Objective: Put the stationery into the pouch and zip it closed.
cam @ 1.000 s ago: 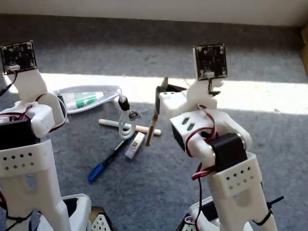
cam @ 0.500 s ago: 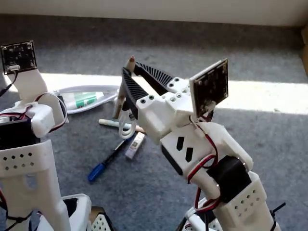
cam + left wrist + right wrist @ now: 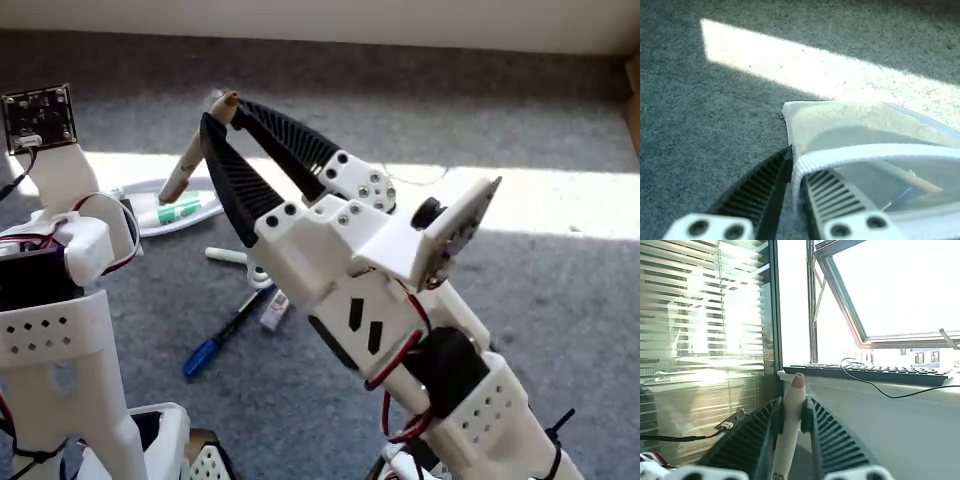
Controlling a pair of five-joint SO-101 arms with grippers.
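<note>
A beige pen (image 3: 186, 168) is raised in the air, with my right gripper (image 3: 221, 112) shut on its upper end. It hangs tilted above the clear pouch (image 3: 170, 206), which lies on the grey carpet with a green-labelled item inside. In the right wrist view the pen (image 3: 790, 415) sits between the black ribbed fingers (image 3: 832, 432), pointing at a window. My left gripper (image 3: 796, 167) is shut on the pouch's white zipper band (image 3: 860, 152) at one end. A blue pen (image 3: 215, 340), a white stick (image 3: 226, 256) and a small white piece (image 3: 272, 310) lie on the carpet.
The left arm's white body (image 3: 55, 300) stands at the front left, beside the pouch. The right arm (image 3: 400, 330) stretches across the middle and hides part of the loose items. A bright sun strip (image 3: 540, 205) crosses the carpet behind.
My right gripper has lifted the beige pen off the carpet and swung it up and leftward over the pouch. The left arm has kept still.
</note>
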